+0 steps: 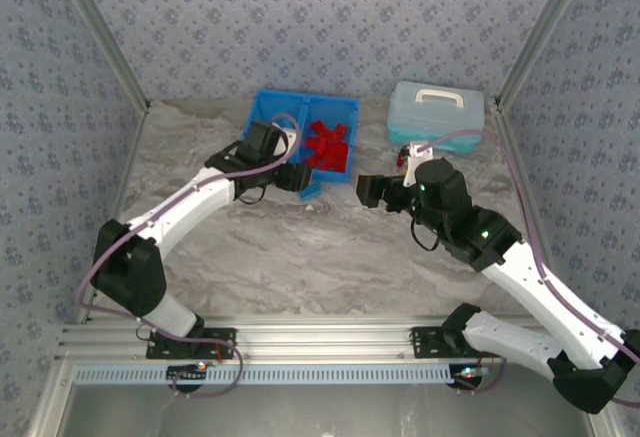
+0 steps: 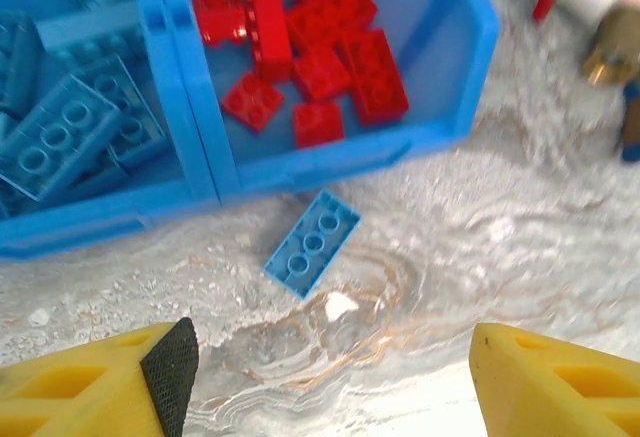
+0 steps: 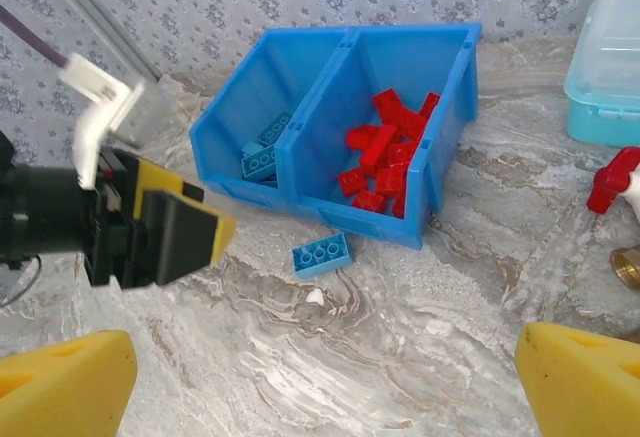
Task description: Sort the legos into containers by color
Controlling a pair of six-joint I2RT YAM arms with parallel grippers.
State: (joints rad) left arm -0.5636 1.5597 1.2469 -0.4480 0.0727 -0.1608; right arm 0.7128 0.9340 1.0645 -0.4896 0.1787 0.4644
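One light blue lego (image 2: 313, 242) lies flat on the marble table, just in front of the bright blue bin (image 2: 330, 162). My left gripper (image 2: 330, 387) hovers over the table near it, open, with nothing between its fingers. The bin's left compartment holds blue legos (image 2: 60, 132) and its right one holds red legos (image 2: 300, 47). From above, the left gripper (image 1: 295, 177) sits at the bin's (image 1: 270, 97) front edge beside the loose lego (image 1: 312, 193). My right gripper (image 1: 372, 190) stands wide open and empty, right of that lego (image 3: 321, 254).
A pale blue lidded case (image 1: 435, 112) with a white handle stands at the back right. Small odds with a red valve part (image 3: 610, 182) lie right of the bin (image 3: 250, 97). The left gripper's (image 3: 150, 227) black and yellow finger shows at the left of the right wrist view.
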